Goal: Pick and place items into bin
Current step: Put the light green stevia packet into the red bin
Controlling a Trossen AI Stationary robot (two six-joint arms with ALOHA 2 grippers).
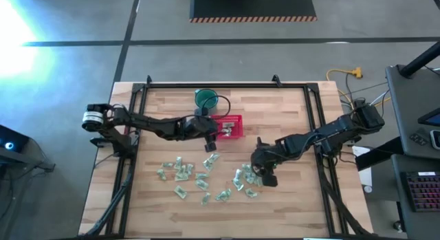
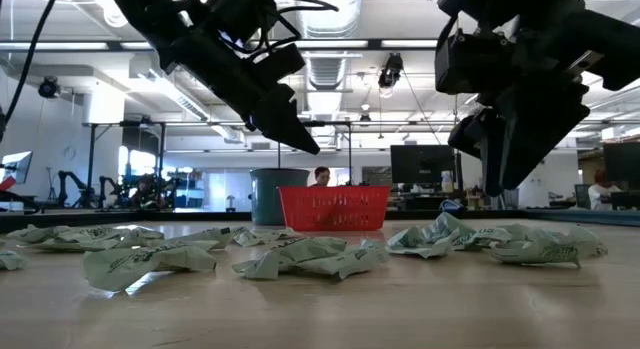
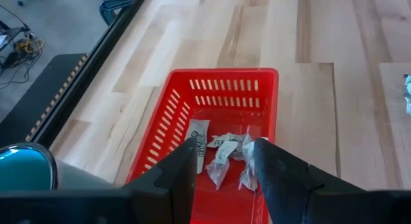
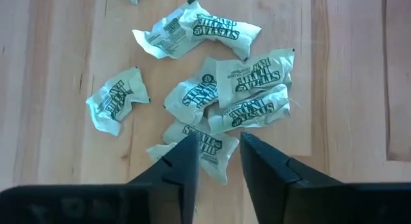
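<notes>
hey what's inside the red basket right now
Inside the rectangular red plastic mesh basket lie a few pale green-and-white crinkled wrapped pieces on its floor. The open left gripper hangs over it, hiding the basket's near part, so an exact count is not possible.

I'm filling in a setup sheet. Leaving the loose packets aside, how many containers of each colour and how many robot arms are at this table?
red basket: 1
green cup: 1
robot arms: 2, the left arm and the right arm
Total: 4
</notes>
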